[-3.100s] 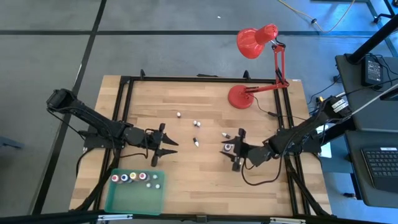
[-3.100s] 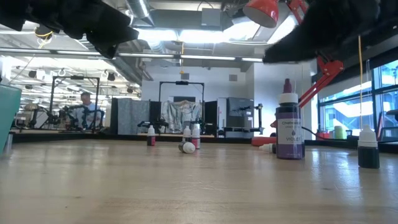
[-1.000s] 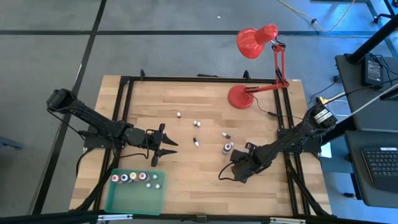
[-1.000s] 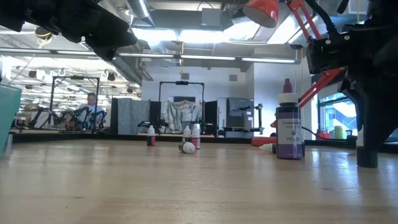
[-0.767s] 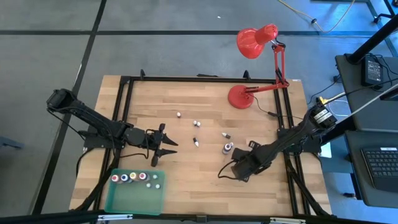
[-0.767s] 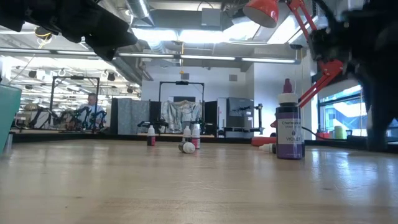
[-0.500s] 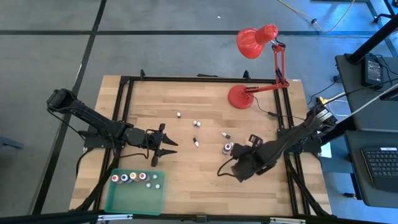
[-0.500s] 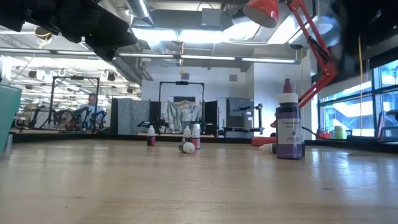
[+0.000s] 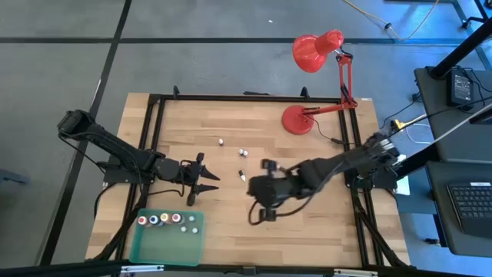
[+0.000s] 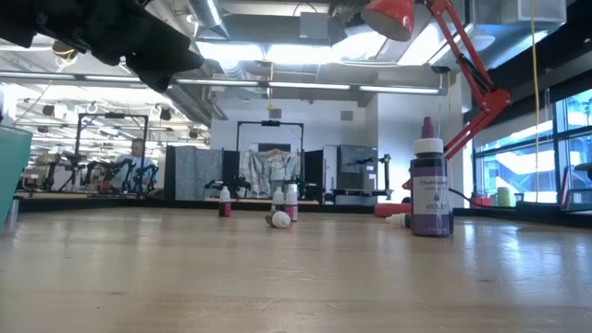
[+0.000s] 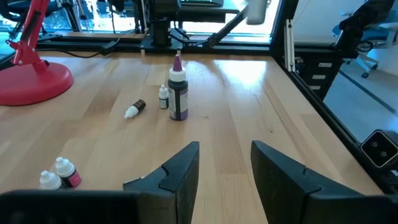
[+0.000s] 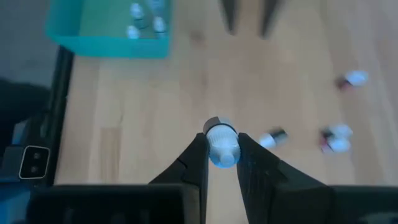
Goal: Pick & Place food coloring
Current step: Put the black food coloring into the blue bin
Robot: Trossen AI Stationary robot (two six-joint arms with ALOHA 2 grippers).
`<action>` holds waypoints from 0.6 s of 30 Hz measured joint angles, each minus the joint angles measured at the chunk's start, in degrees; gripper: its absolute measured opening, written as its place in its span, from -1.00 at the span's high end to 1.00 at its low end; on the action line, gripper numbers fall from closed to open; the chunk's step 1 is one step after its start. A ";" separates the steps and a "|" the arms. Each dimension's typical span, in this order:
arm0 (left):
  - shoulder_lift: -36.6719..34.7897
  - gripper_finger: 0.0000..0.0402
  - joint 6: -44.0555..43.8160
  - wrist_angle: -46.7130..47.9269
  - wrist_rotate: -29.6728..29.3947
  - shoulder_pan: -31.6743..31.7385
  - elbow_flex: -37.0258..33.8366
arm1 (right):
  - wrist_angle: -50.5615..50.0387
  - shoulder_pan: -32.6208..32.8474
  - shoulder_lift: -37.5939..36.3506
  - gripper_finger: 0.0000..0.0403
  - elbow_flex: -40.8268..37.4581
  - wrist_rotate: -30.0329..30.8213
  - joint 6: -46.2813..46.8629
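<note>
My right gripper (image 9: 261,214) hangs above the middle of the table, shut on a tiny food coloring bottle with a white cap (image 12: 221,148). My left gripper (image 9: 212,181) waits open left of centre, nothing between its fingers (image 11: 186,174). The green tray (image 9: 154,245) at the near left holds several small bottles (image 9: 165,220), standing upright. More tiny bottles stand or lie on the wood (image 9: 221,142) (image 9: 242,152) (image 9: 243,175). A taller purple bottle (image 11: 178,93) stands upright on its base with a small one (image 11: 163,96) beside it. My right gripper pinches the tiny bottle at its white cap (image 12: 221,138) between the two fingertips (image 12: 198,152), slanting down from above. The bottle is lifted clear of the table. Its body below the cap is hidden by the cap and the fingers.
A red desk lamp has its base (image 9: 297,119) on the table's far right and its head (image 9: 315,51) beyond the far edge. A black frame (image 9: 154,138) runs round the table. Bare wood lies between the tray and the right gripper.
My right gripper has risen from the table's near right and swung toward the left, over the middle, rolling as it went. It has closed on the small bottle, which is lifted clear of the wood. It has left the low view.
</note>
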State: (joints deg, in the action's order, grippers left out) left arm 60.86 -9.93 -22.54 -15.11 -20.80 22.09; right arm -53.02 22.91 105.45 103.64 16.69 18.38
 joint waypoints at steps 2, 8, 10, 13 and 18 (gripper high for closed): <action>0.00 0.30 0.00 0.71 0.00 0.02 0.00 | 0.68 -1.04 3.56 0.68 2.70 -2.83 -3.58; 0.00 0.30 -0.70 2.02 0.00 0.01 0.00 | 0.52 -3.75 14.84 0.68 8.43 -14.67 -8.22; 0.00 0.30 -0.74 2.02 0.00 0.00 0.00 | 0.44 -4.24 18.49 0.67 9.56 -17.26 -8.30; 0.00 0.30 -0.82 2.02 0.00 0.02 0.00 | 0.36 -4.45 22.83 0.62 10.29 -19.05 -8.14; 0.00 0.30 -0.83 2.02 0.00 0.00 0.00 | 0.31 -4.41 27.03 0.63 10.33 -19.87 -8.16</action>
State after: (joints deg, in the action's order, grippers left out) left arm 60.86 -10.76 -20.51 -15.11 -20.80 22.09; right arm -52.71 18.50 132.48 113.97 -3.18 10.22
